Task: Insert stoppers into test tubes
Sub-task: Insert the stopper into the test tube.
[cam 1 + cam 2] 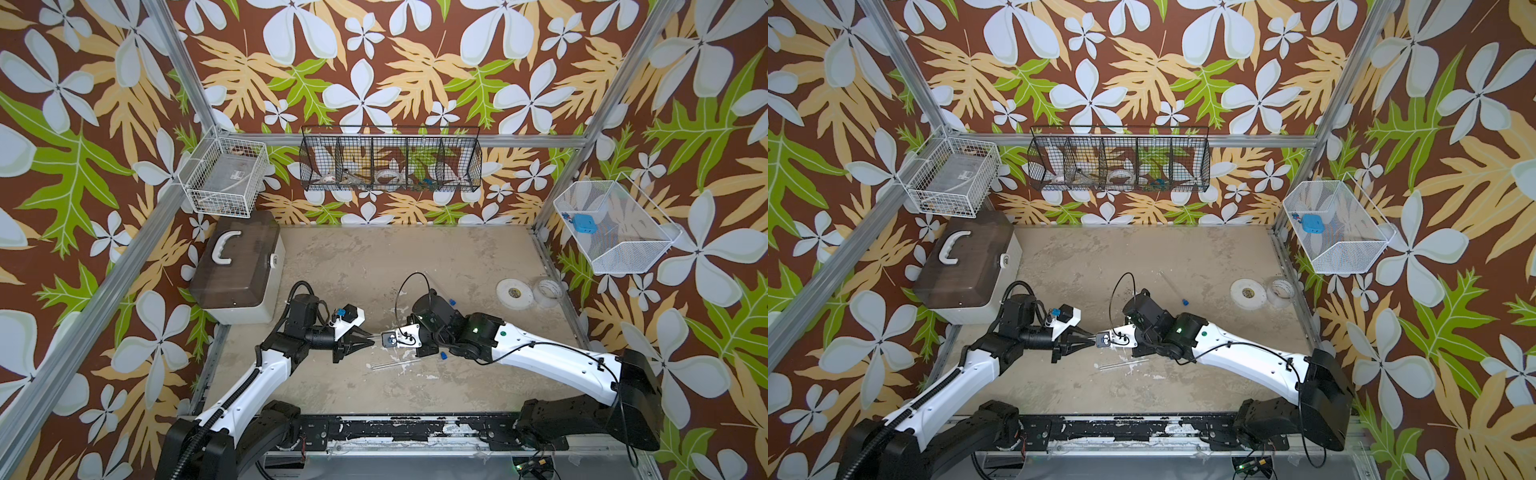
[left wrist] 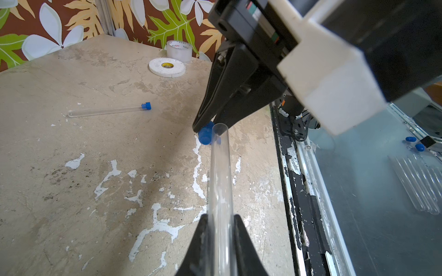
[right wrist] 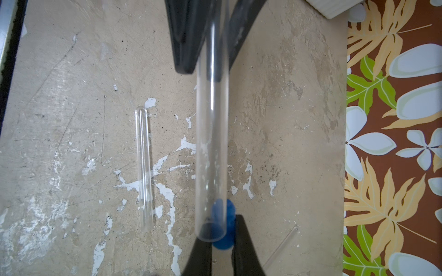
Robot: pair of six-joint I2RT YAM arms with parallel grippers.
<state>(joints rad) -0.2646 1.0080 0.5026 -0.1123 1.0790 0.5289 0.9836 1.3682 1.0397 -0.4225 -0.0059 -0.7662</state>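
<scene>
My left gripper (image 2: 221, 216) is shut on a clear test tube (image 2: 220, 172), which it holds level over mid-table with the open mouth toward the right arm. My right gripper (image 3: 222, 229) is shut on a blue stopper (image 3: 226, 233). That stopper sits just beside the tube's rim, not inside it. In both top views the two grippers meet tip to tip (image 1: 374, 340). A second tube, with a stopper (image 2: 146, 105) in it, lies farther back. An uncapped tube (image 3: 143, 167) lies near the front. One loose stopper (image 1: 443, 355) rests by the right arm.
Two white tape rolls (image 1: 514, 293) sit at the right edge of the table. A brown-lidded box (image 1: 239, 266) stands at the back left. Wire baskets (image 1: 390, 160) hang on the walls. Below the front rail (image 2: 299, 191) lie spare tubes (image 2: 418, 186) and stoppers.
</scene>
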